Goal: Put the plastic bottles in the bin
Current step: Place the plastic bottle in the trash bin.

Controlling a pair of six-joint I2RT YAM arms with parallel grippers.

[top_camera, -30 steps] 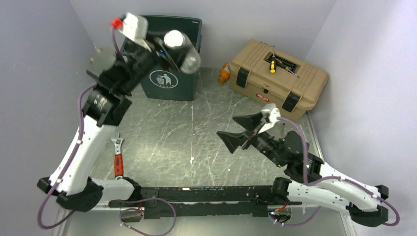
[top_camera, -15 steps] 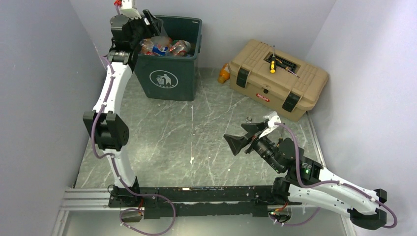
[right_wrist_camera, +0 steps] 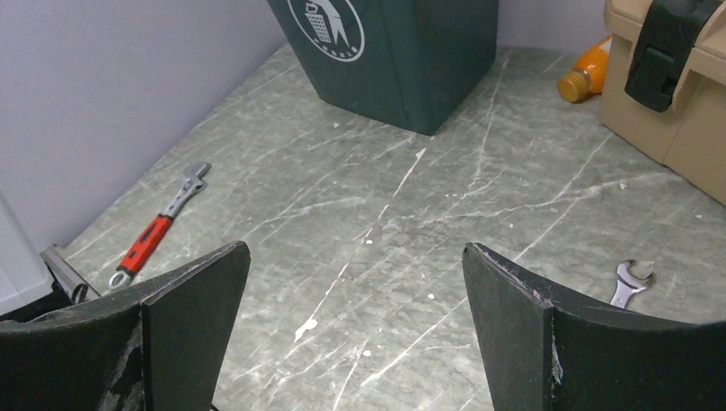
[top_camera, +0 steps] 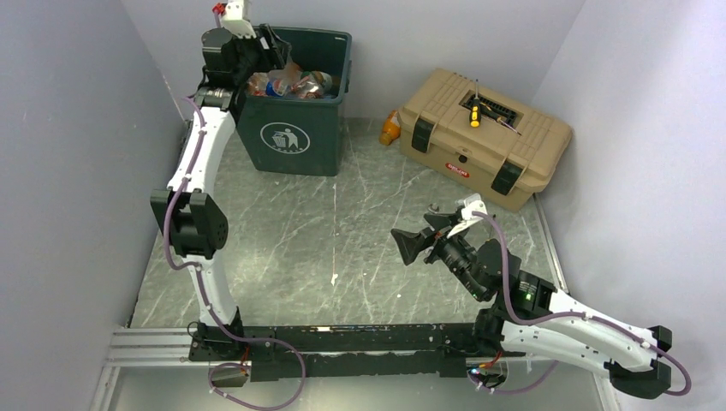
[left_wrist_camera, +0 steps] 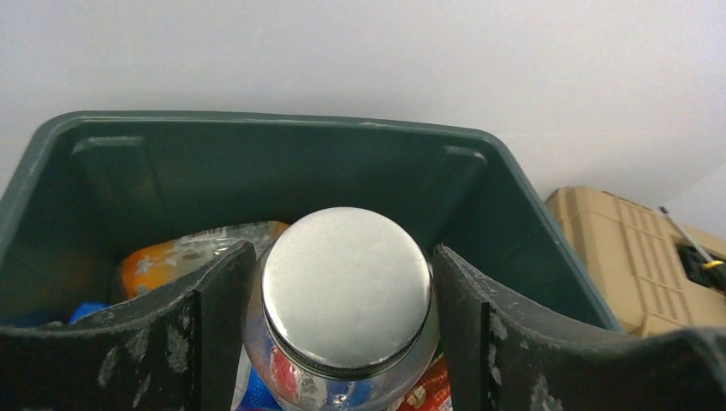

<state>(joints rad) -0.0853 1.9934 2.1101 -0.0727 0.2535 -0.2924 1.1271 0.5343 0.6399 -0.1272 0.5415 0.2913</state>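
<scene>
Overhead | left claw (left_wrist_camera: 338, 257) clasped a clear bottle (left_wrist_camera: 347, 291) above the bin (left_wrist_camera: 257, 163) at eleven o'clock, apparently positioned for dropping | right claw (right_wrist_camera: 355, 248) hung spread, empty.

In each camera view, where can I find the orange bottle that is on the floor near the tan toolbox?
Top external: orange bottle at the upper middle, on the floor between the bin and the toolbox.
Left wrist: not in it.
Right wrist: orange bottle at the upper right, just left of the toolbox.
Shared landmark: the toolbox shows in all three, at the right edge in the left wrist view.
</scene>
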